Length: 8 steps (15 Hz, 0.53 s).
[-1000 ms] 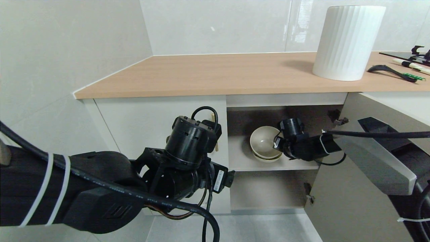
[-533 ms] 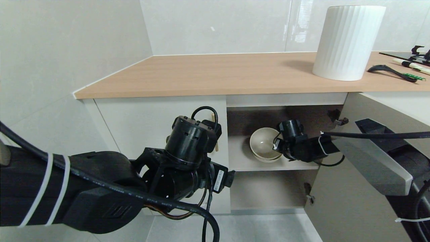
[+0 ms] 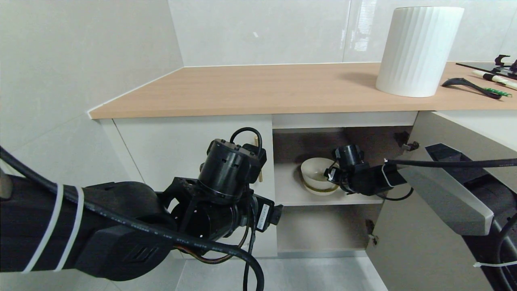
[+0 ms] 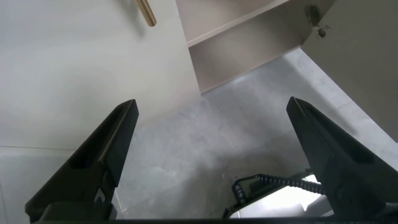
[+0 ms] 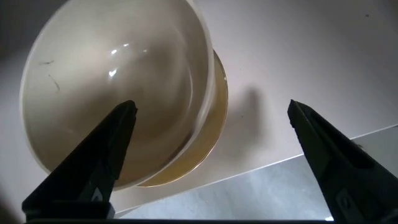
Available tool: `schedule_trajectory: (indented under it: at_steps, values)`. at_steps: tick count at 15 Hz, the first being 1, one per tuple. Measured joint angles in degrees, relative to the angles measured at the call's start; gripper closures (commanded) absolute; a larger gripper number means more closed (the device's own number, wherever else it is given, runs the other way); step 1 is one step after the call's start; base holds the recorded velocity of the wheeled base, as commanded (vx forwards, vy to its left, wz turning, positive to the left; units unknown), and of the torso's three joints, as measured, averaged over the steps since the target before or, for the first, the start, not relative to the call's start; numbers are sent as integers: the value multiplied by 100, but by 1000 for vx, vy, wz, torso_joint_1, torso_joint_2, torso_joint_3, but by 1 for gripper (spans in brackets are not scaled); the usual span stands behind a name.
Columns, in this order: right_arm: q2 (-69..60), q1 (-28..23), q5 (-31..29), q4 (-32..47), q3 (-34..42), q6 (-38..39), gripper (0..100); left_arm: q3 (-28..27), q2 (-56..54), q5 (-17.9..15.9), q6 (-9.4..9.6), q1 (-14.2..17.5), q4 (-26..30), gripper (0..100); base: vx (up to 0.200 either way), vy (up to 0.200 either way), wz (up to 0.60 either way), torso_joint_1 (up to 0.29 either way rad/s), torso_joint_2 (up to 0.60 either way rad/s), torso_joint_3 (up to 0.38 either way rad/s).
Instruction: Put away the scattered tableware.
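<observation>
A cream bowl (image 3: 316, 173) (image 5: 112, 93) sits level inside a yellowish dish (image 3: 320, 189) (image 5: 216, 118) on the upper shelf (image 3: 291, 190) of the open cabinet. My right gripper (image 3: 329, 176) (image 5: 209, 107) is inside the cabinet at the bowl's right rim. Its fingers are spread wide, one over the bowl's edge and one over bare shelf, so it stands open. My left gripper (image 4: 211, 106) hangs open and holds nothing in front of the closed cabinet door (image 3: 194, 157), pointing down at the grey floor (image 4: 205, 155).
On the wooden counter (image 3: 250, 89) stand a tall white ribbed container (image 3: 418, 50), a black ladle (image 3: 470, 87) and some utensils (image 3: 494, 79) at the far right. The right cabinet door (image 3: 424, 230) is swung open. A brass handle (image 3: 258, 161) (image 4: 146, 12) is on the closed door.
The bowl, tilted up toward me a second ago, has come down flat onto the dish. The right gripper has dipped slightly with it. The left arm has not moved.
</observation>
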Motion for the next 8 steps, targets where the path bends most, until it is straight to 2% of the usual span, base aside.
schedule_trajectory:
  at_steps: [5, 8]
  values:
    - [-148, 0, -12, 16, 163, 24, 0, 5, -13, 2, -11, 0, -5, 0, 0, 0, 0, 0, 0, 0]
    - [-940, 129, -4, 38, 1031, 46, 0, 49, -20, 2, -157, 0, -2, 0, 0, 0, 0, 0, 0, 0]
